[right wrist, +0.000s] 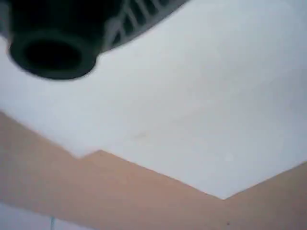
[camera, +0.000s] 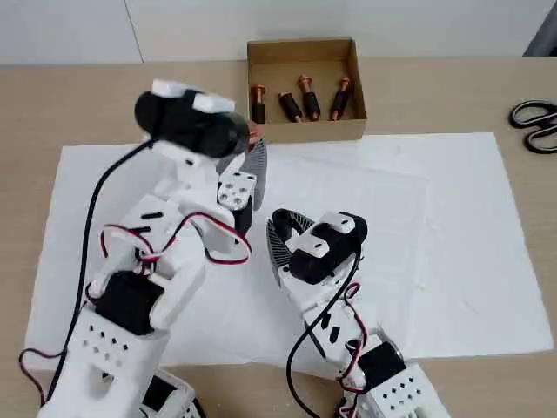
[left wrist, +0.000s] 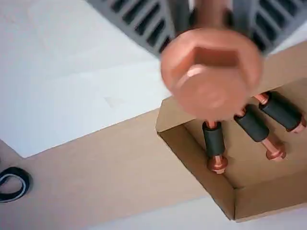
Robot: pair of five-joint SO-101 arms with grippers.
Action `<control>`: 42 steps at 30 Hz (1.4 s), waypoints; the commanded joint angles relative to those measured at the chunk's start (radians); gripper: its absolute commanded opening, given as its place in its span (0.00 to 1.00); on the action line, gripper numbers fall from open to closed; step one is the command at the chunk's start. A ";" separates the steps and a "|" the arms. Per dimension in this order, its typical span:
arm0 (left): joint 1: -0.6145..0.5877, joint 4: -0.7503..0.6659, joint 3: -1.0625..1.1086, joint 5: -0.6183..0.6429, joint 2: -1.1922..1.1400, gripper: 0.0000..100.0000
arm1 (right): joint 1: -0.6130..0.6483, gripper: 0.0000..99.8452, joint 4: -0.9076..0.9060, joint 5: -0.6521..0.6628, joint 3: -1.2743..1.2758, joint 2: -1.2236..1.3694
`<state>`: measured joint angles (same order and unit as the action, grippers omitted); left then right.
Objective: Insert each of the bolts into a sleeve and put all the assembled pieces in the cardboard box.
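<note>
Jaws of the left gripper (camera: 253,150) are seen clamped on a copper-coloured bolt (left wrist: 211,72), whose flanged hexagonal head is turned toward the wrist camera while its shank is hidden between the grey ribbed fingers (left wrist: 139,17). In the high view this gripper is held just at the wall of the cardboard box (camera: 305,131) that faces the arms, toward that wall's left end. In the left wrist view the bolt head is seen over a corner of the box. The jaws of the right gripper (camera: 280,237) are closed on a black sleeve (right wrist: 52,53), which is shown end-on in the right wrist view with its hollow bore open to the camera. That gripper is placed over the white sheet (camera: 418,226), well short of the box and beside the left arm. Bolt and sleeve are kept apart, each in its own gripper. Four assembled pieces (camera: 290,105) are laid side by side on the box floor, each a dark sleeve with copper showing at its ends (three of them are caught in the left wrist view). The sheet is spread on a wooden table (camera: 87,104), and a pair of scissors (camera: 535,122) is left near the table's right edge, off the sheet.
</note>
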<state>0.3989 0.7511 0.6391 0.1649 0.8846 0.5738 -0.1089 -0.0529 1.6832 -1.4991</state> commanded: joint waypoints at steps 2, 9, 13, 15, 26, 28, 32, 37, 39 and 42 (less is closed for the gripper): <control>0.018 -0.087 0.097 0.000 0.069 0.01 | -0.001 0.00 -0.001 -0.009 0.008 -0.019; 0.018 -0.281 0.306 0.000 0.106 0.01 | 0.004 0.00 0.001 -0.011 0.008 -0.013; 0.020 -0.358 0.346 0.002 0.109 0.01 | 0.005 0.00 0.001 -0.011 0.008 -0.013; 0.028 -0.358 0.346 0.002 0.109 0.01 | 0.005 0.00 -0.001 -0.011 0.008 -0.013; 0.043 -0.157 0.213 0.149 0.109 0.01 | 0.005 0.00 -0.001 -0.011 0.008 -0.013; 0.043 -0.103 0.170 0.155 0.109 0.01 | 0.005 0.00 -0.001 -0.011 0.008 -0.013; 0.043 -0.103 0.165 0.153 0.109 0.01 | 0.005 0.00 -0.001 -0.011 0.008 -0.013; 0.048 -0.118 0.153 0.157 0.109 0.01 | 0.005 0.00 -0.001 -0.011 0.008 -0.012; 0.051 -0.130 0.153 0.158 0.104 0.01 | 0.005 0.00 -0.001 -0.011 0.008 -0.012; 0.052 -0.144 0.162 0.158 0.101 0.01 | 0.005 0.00 -0.001 -0.011 0.008 -0.012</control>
<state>0.4434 0.6406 0.8569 0.3153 0.9628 0.5738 -0.1089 -0.0529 1.6832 -1.4991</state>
